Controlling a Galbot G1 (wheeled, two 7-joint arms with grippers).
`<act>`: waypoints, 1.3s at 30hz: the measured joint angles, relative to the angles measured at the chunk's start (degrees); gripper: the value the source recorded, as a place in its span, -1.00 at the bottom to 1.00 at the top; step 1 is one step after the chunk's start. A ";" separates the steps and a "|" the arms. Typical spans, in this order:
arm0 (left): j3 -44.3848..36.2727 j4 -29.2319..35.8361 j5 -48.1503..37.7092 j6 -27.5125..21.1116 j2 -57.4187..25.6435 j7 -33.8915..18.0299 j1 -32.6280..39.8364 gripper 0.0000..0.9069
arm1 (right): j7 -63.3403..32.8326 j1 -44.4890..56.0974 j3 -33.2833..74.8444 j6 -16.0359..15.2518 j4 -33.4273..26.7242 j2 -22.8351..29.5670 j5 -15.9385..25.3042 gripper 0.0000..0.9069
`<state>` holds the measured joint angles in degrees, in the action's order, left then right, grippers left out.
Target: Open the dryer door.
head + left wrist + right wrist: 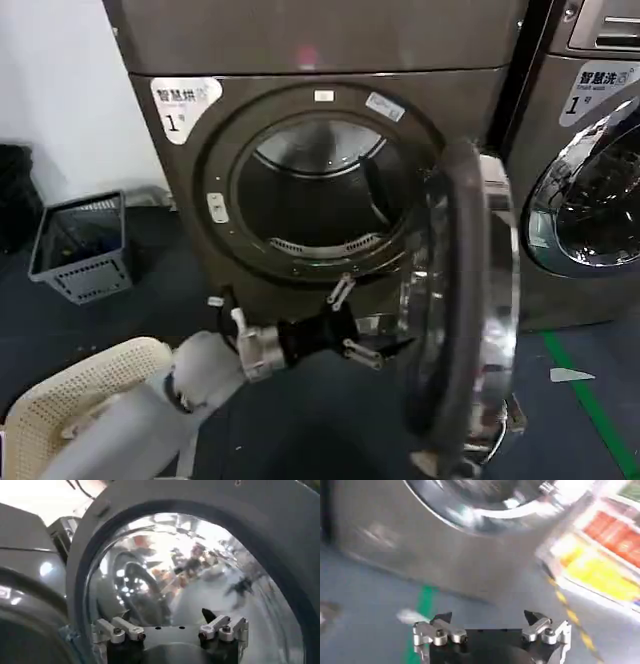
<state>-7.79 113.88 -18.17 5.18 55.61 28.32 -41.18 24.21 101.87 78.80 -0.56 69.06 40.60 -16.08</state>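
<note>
Door [470, 310] swung wide, drum exposed; task not yet done. Left gripper [385, 318] fingers spread, empty, beside inner face. Right gripper [490, 617] fingers released, hand moving fast.

Camera setup: head plus two wrist views.
Head looks forward-down at the dryer door [462, 310]; left wrist faces its inner glass close up; right wrist faces neighbouring machine [445, 545] and floor.
</note>
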 joint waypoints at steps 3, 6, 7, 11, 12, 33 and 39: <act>-1.67 -0.99 0.46 0.07 1.58 -0.36 1.25 1.00 | -1.47 2.65 4.31 -0.51 -1.05 2.08 3.60 1.00; -3.21 -2.05 1.32 0.11 3.05 -0.86 2.30 1.00 | -3.43 4.79 7.77 -0.49 -1.49 4.32 6.88 1.00; -3.77 -2.47 1.76 0.12 3.60 -1.07 2.63 1.00 | -3.79 5.18 8.45 -0.58 -1.58 4.84 7.40 1.00; -5.81 -4.55 3.40 0.12 6.17 -2.22 3.98 1.00 | -5.70 7.46 12.19 -1.18 -0.99 8.00 9.21 1.00; -6.30 -5.05 3.73 0.12 6.82 -2.48 4.34 1.00 | -5.88 7.93 12.97 -1.43 -0.72 8.65 9.56 1.00; -12.37 -16.86 10.69 -0.19 22.38 -7.51 11.79 1.00 | -7.27 14.69 21.49 -6.43 5.97 19.66 14.07 1.00; -13.39 -20.96 11.68 0.05 26.17 -8.55 14.50 1.00 | -7.27 15.88 22.62 -6.42 8.12 21.70 13.87 1.00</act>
<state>-21.17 92.92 -6.49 5.23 81.78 19.77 -26.67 16.94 117.75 101.42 -6.99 77.18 62.30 -2.21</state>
